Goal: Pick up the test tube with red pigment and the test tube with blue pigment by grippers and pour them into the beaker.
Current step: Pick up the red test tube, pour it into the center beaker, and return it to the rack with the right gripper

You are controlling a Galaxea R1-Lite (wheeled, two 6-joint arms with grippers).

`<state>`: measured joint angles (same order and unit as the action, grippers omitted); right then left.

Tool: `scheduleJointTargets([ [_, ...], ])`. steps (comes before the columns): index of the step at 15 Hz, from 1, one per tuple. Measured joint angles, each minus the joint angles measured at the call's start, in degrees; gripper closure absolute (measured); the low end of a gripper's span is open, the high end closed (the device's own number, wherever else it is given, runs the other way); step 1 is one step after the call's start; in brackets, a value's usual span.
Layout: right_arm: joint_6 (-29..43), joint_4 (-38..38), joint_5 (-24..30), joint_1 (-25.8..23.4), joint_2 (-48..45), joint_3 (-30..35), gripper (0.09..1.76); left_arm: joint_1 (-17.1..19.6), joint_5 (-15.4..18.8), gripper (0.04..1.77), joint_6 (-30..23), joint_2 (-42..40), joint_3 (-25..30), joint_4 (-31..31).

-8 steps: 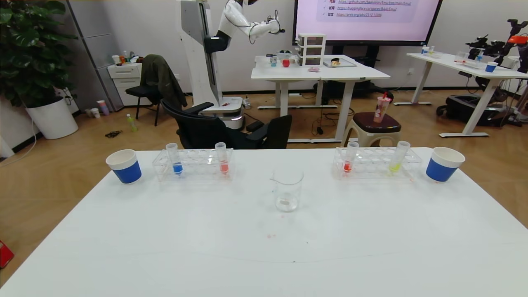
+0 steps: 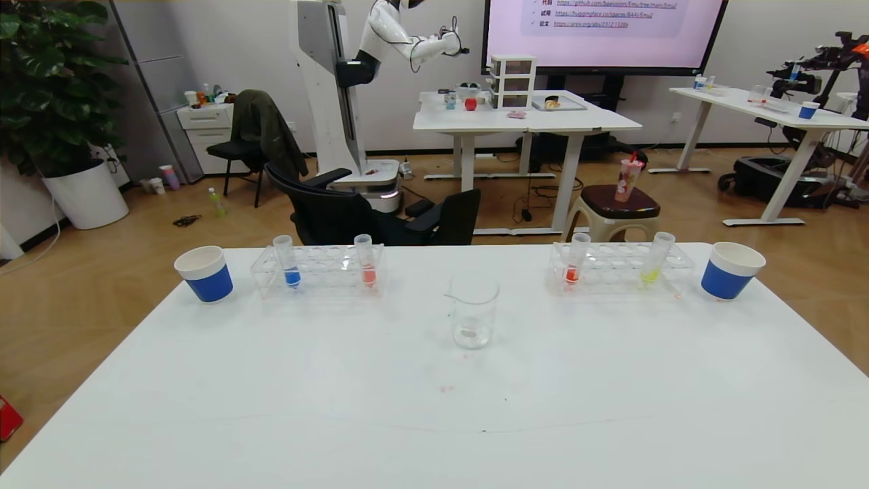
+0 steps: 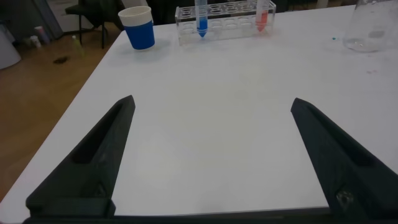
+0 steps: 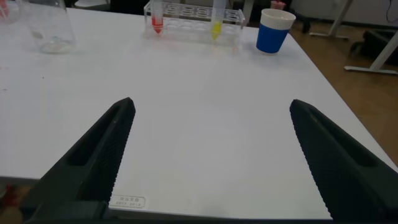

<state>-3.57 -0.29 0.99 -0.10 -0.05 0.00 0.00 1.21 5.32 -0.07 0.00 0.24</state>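
Nothing is picked up yet, so the task looks to be at its very start: both tubes stand in their racks and the beaker (image 2: 473, 316) sits near the centre of the white worktop (image 2: 434, 407), clear and seemingly empty apart from a faint residue at its bottom. From the beaker, the test tube with blue pigment (image 2: 286, 261) stands at about ten o'clock in the left rack (image 2: 318, 270), with a paler coral-orange tube (image 2: 365, 260) in the same rack nearer the middle. The test tube with red pigment (image 2: 576, 258) stands at about two o'clock in the right rack (image 2: 621, 267), sharing it with a yellow-green tube (image 2: 656, 258). A blue-banded paper cup flanks each rack, the left cup (image 2: 204, 273) and the right cup (image 2: 731, 270). The left pincer (image 3: 211, 155) hovers released, fingers spread wide, over the near worktop, well short of the blue tube; the right pincer (image 4: 211, 155) does likewise on its side. The next move probably calls for each arm to reach forward and close on its tube above the rack.
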Motion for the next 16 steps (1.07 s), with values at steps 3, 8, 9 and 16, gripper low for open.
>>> scheduleJointTargets([
  [3, -0.06, -0.37, -0.06, -0.12, 0.0, -2.43, 0.11, 0.0, 0.0, 0.06, 0.02, 0.0, 0.0, 0.02],
  [8, 0.05, -1.24, 0.46, 0.28, 6.83, -10.23, 0.11, 0.0, 0.0, 0.06, 0.02, 0.0, 0.0, 0.02],
  [9, 0.11, -2.38, 0.46, 0.61, 9.85, -12.12, 0.11, 0.0, 0.0, 0.06, 0.02, 0.0, 0.0, 0.02],
  [16, 1.45, -20.15, 0.46, 1.8, 39.92, -22.46, 0.11, 0.0, 0.02, 0.06, 0.02, 0.0, 0.0, 0.0],
])
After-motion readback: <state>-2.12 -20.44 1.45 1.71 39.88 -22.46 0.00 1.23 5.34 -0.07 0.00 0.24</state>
